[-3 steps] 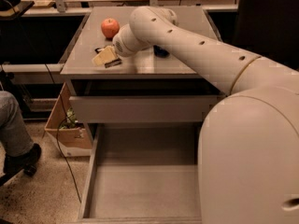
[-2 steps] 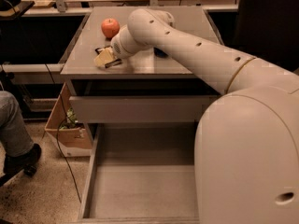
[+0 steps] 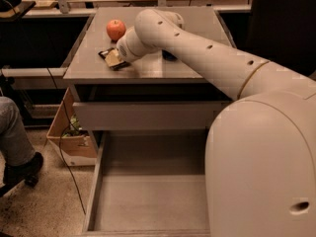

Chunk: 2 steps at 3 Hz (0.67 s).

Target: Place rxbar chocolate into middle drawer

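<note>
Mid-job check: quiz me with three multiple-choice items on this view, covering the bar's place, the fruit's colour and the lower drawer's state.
1. The rxbar chocolate lies: A on the cabinet top; B in a drawer; C on the floor.
2. The apple is: A green; B red; C yellow.
3. The middle drawer is: A shut; B pulled open; C removed.
Answers: 1 A, it lies at the gripper on the top, near the apple; 2 B, its skin is red-orange; 3 B, its grey floor shows.

An apple (image 3: 116, 29) is sitting on the cabinet (image 3: 197, 21). Left of the cabinet, a cardboard box (image 3: 74, 144) is standing; farther left, a leg (image 3: 12, 132) is showing.
</note>
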Each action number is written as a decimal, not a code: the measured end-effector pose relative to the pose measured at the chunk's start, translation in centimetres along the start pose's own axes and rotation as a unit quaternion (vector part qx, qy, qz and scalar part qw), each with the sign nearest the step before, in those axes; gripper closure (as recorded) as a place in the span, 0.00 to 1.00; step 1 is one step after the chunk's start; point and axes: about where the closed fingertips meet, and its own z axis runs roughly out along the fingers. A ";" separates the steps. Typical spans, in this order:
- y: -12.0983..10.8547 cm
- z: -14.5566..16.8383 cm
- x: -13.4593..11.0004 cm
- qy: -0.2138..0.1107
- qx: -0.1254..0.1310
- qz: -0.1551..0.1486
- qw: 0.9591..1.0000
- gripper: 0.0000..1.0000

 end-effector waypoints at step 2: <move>2.8 -5.7 0.9 -0.004 -0.007 -0.074 0.997 1.00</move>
